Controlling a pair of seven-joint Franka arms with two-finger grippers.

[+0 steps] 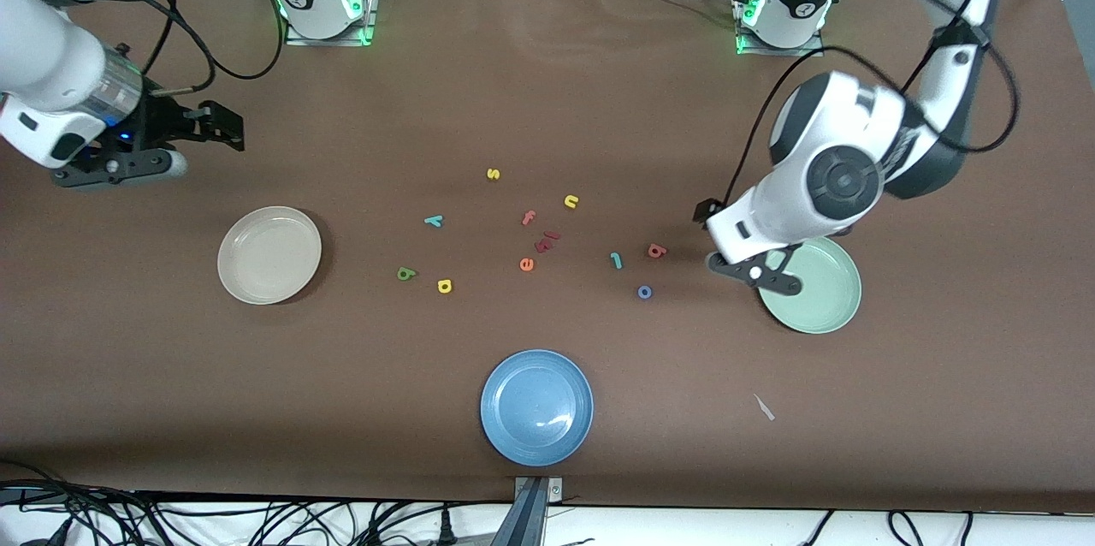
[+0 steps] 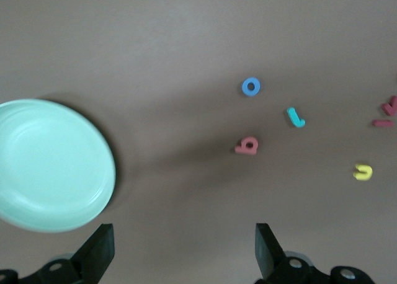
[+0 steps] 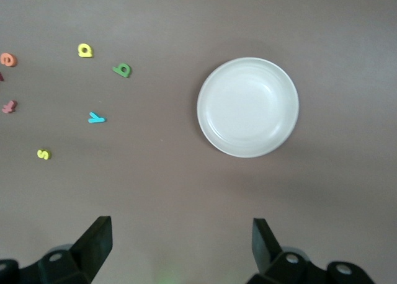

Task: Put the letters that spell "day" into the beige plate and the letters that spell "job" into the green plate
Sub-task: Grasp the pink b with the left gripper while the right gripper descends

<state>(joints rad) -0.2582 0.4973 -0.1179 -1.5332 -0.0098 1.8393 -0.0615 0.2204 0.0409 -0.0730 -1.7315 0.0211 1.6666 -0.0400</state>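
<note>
The beige plate [image 1: 269, 255] lies empty toward the right arm's end, and the green plate [image 1: 821, 293] lies empty toward the left arm's end. Between them lie the green d [image 1: 406, 274], yellow a [image 1: 444, 286] and teal y [image 1: 434, 221], then the teal j [image 1: 615, 260], salmon b [image 1: 656, 251] and blue o [image 1: 644, 292]. My left gripper [image 2: 184, 234] hangs open over the table at the green plate's rim [image 2: 105, 172], apart from the b [image 2: 247, 146]. My right gripper [image 1: 221, 125] is open, high over the table beside the beige plate [image 3: 248, 107].
A blue plate [image 1: 536, 406] sits near the front edge. Other letters lie in the middle: yellow s [image 1: 493, 174], yellow n [image 1: 571, 201], salmon f [image 1: 529, 217], orange e [image 1: 526, 264] and dark red pieces [image 1: 547, 240]. A small white scrap [image 1: 764, 407] lies nearer the front camera than the green plate.
</note>
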